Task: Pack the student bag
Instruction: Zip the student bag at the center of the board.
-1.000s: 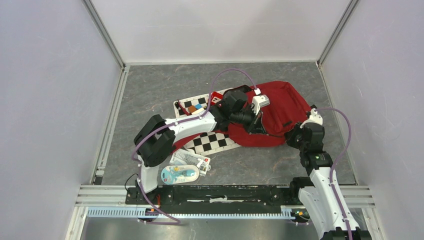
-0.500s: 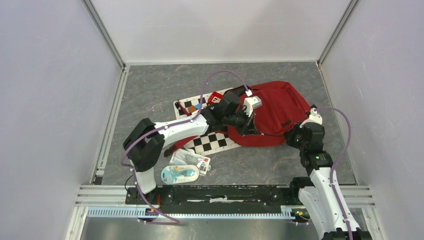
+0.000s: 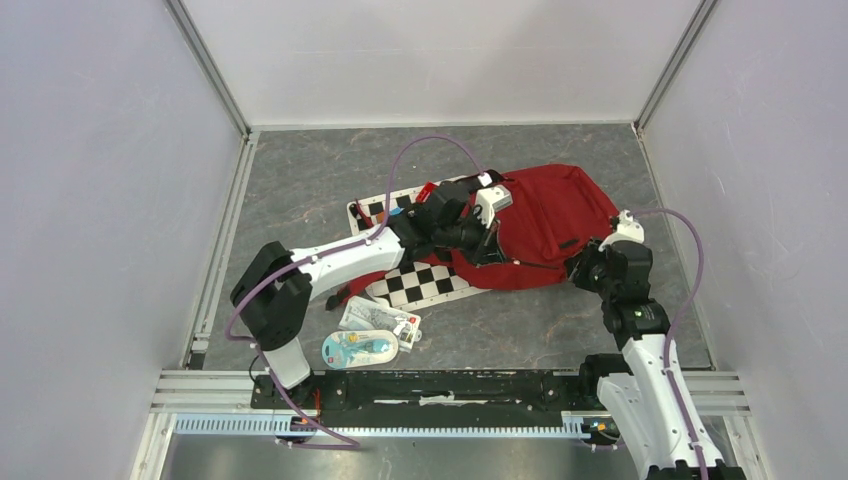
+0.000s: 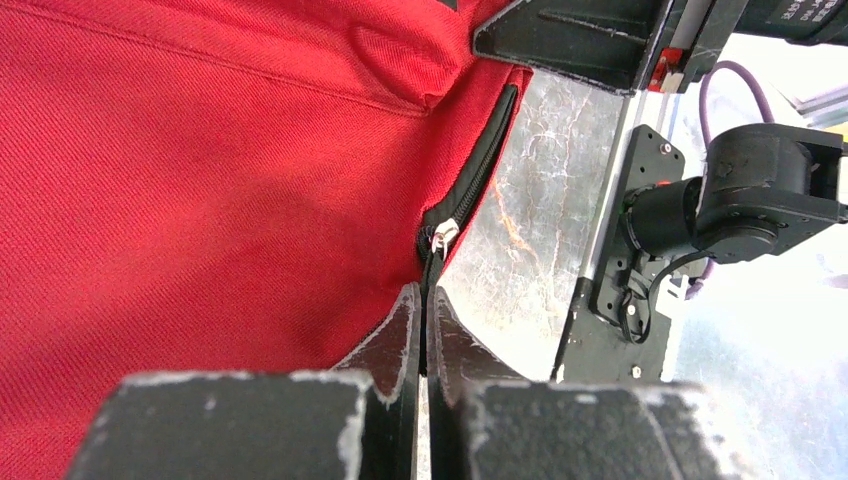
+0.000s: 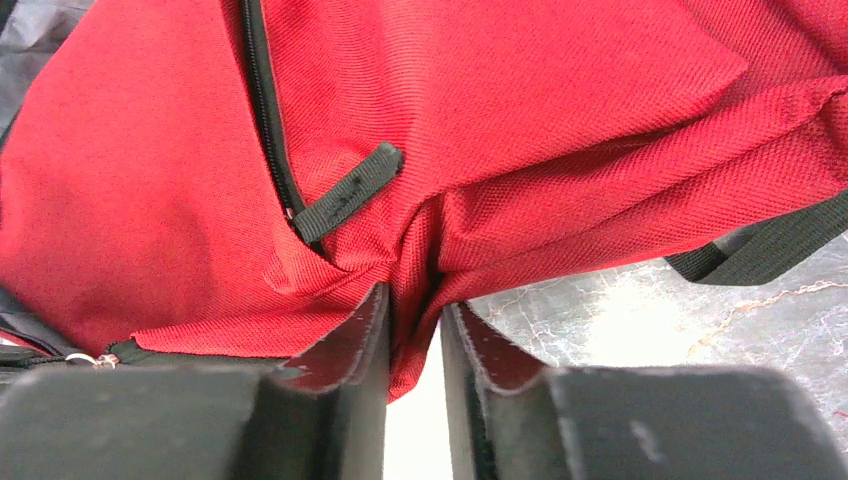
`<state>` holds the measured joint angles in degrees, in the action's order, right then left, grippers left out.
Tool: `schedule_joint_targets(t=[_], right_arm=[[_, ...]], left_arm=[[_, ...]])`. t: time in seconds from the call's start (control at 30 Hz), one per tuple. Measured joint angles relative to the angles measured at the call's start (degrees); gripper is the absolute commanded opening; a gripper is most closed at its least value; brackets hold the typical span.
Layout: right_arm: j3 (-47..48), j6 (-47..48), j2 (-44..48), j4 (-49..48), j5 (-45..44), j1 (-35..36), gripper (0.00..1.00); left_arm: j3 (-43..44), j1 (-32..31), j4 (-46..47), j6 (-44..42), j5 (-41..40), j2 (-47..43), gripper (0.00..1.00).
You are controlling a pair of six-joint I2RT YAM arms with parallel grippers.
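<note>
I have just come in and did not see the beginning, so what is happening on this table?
Two robot arms are working on the red student bag, which lies on the table. The left gripper is shut on the zipper pull at the bag's edge. The right gripper is letting go of a fold of fabric at the bag's near right corner. A checkerboard sheet and some packaged items lie outside the bag.

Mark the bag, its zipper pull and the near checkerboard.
bag (image 3: 560, 215), top view, on its red front panel.
zipper pull (image 4: 441, 236), left wrist view, on its silver end.
near checkerboard (image 3: 425, 283), top view, on its uncovered squares.
</note>
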<state>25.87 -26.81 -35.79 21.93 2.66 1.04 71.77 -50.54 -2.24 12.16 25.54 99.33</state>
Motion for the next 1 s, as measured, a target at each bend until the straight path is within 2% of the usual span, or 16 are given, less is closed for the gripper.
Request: schedule_joint_targets(t=[0.03,0.07,0.17,0.27,0.43,0.6,0.8,1.0], right_arm=[[0.3,0.8,-0.1,0.1,0.1,0.0,0.43],[0.9,2.0,-0.3,0.5,0.2,0.0,0.54],[4.3,6.2,-2.5,2.6,0.1,-0.4,0.74],[10.0,10.6,-6.8,4.0,0.4,-1.0,0.85],[19.0,14.9,-15.3,2.1,4.0,-0.3,0.87],[23.8,19.5,-23.1,0.1,9.1,6.2,0.90],[21.9,24.2,-20.4,-2.6,18.8,11.6,0.91],[14.1,28.2,-14.5,-3.9,26.6,14.9,0.90]], left_arm=[[0.0,0.3,-0.3,0.0,0.7,-0.1,0.02],[0.0,0.5,-0.7,0.0,1.6,-0.2,0.02],[-0.1,1.4,-1.4,0.1,3.5,-0.5,0.02],[-1.2,2.1,-1.5,0.2,4.5,-1.2,0.02],[-4.3,2.1,0.3,1.8,4.9,-2.4,0.02],[-4.7,2.1,1.8,3.0,4.6,-2.4,0.02],[-4.7,2.0,1.9,3.1,3.9,-2.5,0.02],[-4.5,2.0,0.4,3.0,2.6,-3.6,0.02]])
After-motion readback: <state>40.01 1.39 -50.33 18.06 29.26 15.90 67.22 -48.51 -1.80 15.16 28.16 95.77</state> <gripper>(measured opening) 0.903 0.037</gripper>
